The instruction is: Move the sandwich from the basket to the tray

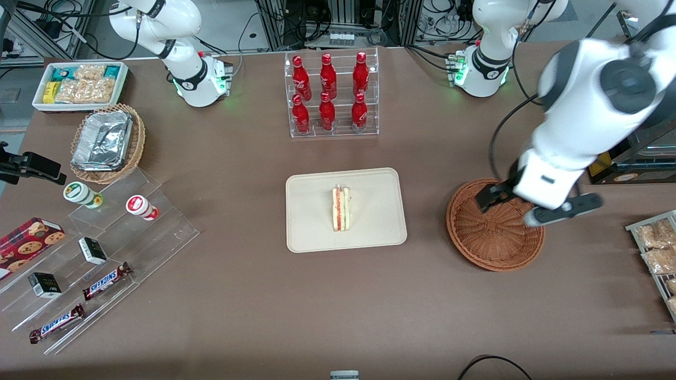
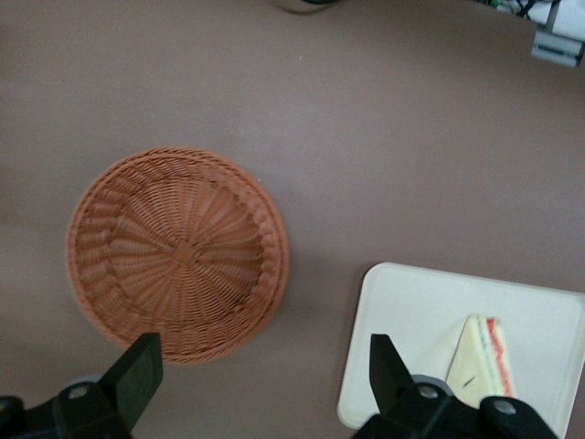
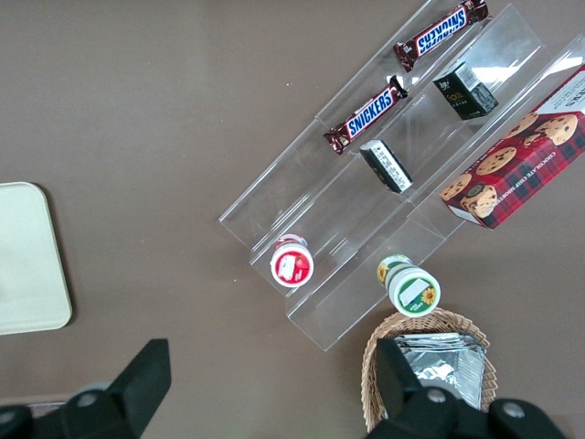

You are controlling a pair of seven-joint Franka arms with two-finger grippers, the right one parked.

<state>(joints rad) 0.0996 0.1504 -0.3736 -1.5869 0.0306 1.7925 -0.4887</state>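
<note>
The sandwich (image 1: 341,208) stands on its edge in the middle of the cream tray (image 1: 317,232), its orange and green layers facing up. Beside the tray, toward the working arm's end of the table, sits the reddish-brown wicker basket (image 1: 491,240) with nothing in it. My left gripper (image 1: 520,208) hangs open above the basket's rim and holds nothing. The left wrist view looks down on the basket (image 2: 178,251), the tray (image 2: 411,311) and the sandwich (image 2: 484,361); the gripper (image 2: 260,352) is spread wide over bare table between basket and tray.
A clear rack of red bottles (image 1: 330,95) stands farther from the camera than the tray. Toward the parked arm's end are a stepped acrylic shelf (image 1: 105,253) with snacks, a foil-lined basket (image 1: 105,142) and a white bin (image 1: 82,84). Bagged snacks (image 1: 657,248) lie near the basket.
</note>
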